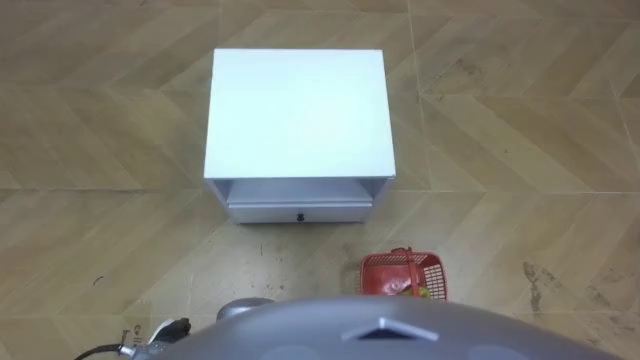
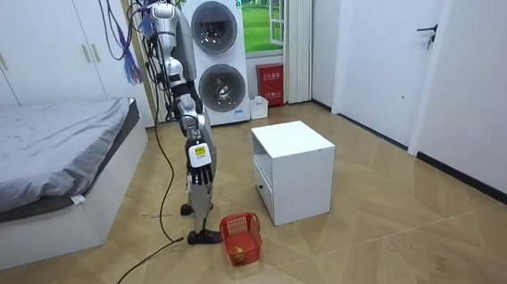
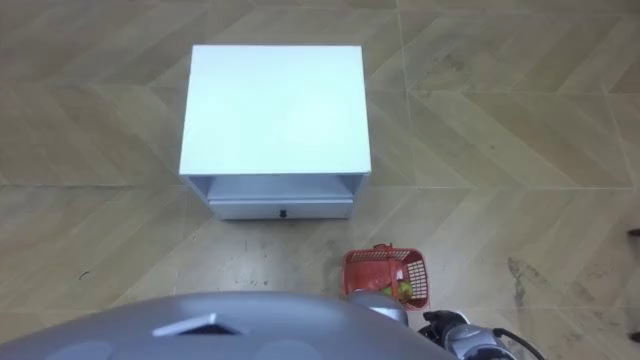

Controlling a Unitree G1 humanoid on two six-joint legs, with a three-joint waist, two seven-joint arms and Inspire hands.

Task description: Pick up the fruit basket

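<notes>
While the robot stood upright facing the white cabinet (image 1: 297,115), the red fruit basket (image 3: 386,275) sat on the wooden floor (image 1: 520,130), below and a little ahead of the right hand (image 2: 200,174) and well apart from it. Inside the basket lay some yellow-green fruit, too small to name. The cabinet stood farther ahead of both hands than the basket did. It had an open slot under its top and, beneath that, a closed drawer (image 1: 298,212) with a dark knob; what the slot held could not be made out. Print on the red box (image 2: 270,85) beside the stacked washing machines (image 2: 216,59), well away on the left hand's side, was too small to read. The right hand hung beside the thigh, fingers pointing down, loose and fairly straight, touching nothing. The left hand (image 1: 160,332) showed at the lower left edge of the left eye view. Whether its fingers were spread or curled could not be told.
</notes>
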